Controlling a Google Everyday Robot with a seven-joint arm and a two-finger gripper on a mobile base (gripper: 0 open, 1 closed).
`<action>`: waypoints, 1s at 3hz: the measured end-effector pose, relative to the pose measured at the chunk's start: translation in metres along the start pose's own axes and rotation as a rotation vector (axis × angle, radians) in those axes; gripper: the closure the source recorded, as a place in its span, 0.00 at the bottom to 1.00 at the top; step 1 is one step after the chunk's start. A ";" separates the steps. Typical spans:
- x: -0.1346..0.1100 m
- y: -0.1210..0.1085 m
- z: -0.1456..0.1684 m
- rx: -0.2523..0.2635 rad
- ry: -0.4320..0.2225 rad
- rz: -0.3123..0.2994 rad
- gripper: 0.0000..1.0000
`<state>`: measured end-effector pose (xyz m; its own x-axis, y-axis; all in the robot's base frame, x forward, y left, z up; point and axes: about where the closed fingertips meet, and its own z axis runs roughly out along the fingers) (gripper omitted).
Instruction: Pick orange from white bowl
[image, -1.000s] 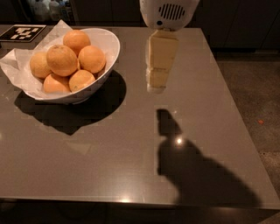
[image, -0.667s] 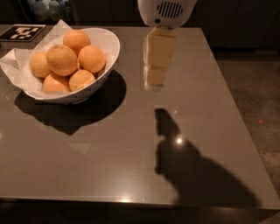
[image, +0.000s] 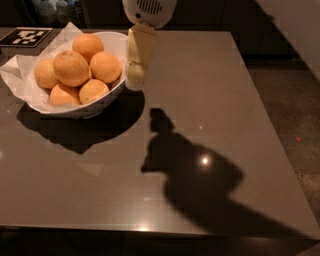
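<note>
The wide, glossy white ceramic bowl (image: 75, 111), lined with crinkled white paper (image: 20, 75), holds six oranges. The largest, dimpled, dull-speckled orange (image: 71, 68) tops the pile of smaller smooth oranges (image: 105, 66). The pale cream tool (image: 134, 82) hangs just beside the bowl's right rim, above the grey tabletop (image: 225, 100). I cannot tell whether it is spread or closed.

Glossy bowl (image: 102, 101), crinkled paper (image: 20, 75), dimpled orange (image: 70, 68); matt end effector (image: 134, 83) beside bowl
</note>
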<state>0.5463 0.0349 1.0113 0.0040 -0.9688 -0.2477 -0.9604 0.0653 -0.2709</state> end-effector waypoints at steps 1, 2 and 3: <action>-0.030 -0.014 0.020 -0.089 -0.074 -0.022 0.00; -0.037 -0.020 0.019 -0.071 -0.101 -0.018 0.00; -0.064 -0.017 0.021 -0.017 -0.092 -0.088 0.00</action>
<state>0.5677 0.1012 1.0121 0.1135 -0.9447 -0.3078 -0.9596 -0.0239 -0.2803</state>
